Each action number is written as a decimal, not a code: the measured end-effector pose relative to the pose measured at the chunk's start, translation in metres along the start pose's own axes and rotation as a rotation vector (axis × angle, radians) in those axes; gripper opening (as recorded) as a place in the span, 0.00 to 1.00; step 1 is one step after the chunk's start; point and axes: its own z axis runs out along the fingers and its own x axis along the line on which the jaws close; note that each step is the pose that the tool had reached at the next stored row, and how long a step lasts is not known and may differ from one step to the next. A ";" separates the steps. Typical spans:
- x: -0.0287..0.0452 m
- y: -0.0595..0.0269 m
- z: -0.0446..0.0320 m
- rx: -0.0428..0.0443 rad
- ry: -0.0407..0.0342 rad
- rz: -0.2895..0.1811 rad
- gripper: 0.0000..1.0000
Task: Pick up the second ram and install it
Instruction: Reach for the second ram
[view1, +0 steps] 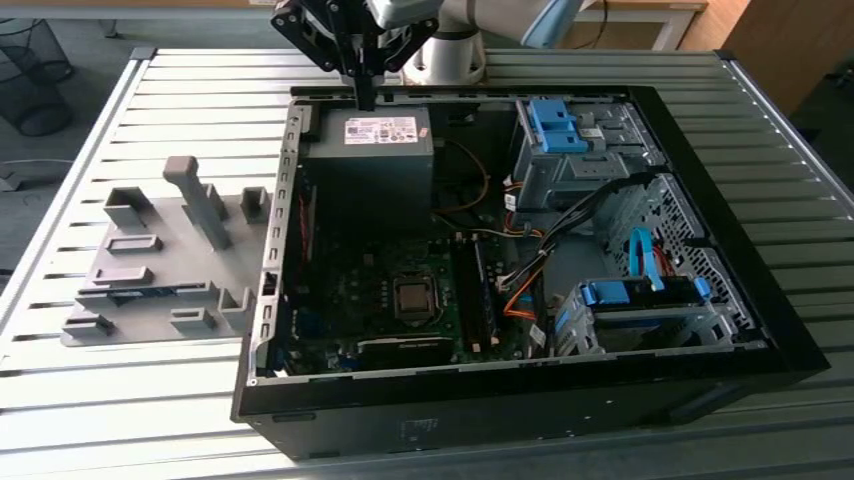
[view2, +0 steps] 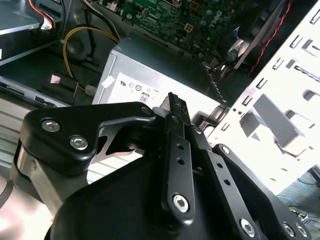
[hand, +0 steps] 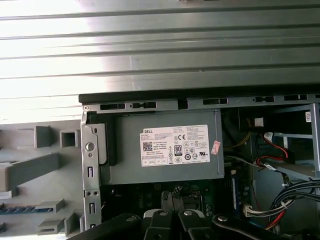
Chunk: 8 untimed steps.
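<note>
Gripper (view1: 363, 97), jaws clenched together, hangs over the power supply (view1: 380, 150) at 11 o'clock in the case (view1: 534, 400); ram (view1: 140, 291) lies in the holder (view1: 147, 215) at 9 o'clock.

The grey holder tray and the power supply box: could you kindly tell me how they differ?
The holder tray lies on the slatted table, outside the computer case; the power supply box sits inside it. The tray is light grey with raised blocks and slots; the box is darker and plain-sided. The box bears a white label; the tray shows none. Both are grey.
</note>
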 end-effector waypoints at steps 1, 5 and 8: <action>0.0002 0.0000 0.0000 0.0000 0.0000 0.000 0.10; 0.0050 -0.0004 -0.0001 0.0000 0.0000 0.000 0.10; 0.0069 -0.0005 -0.0002 0.0000 0.0000 0.000 0.10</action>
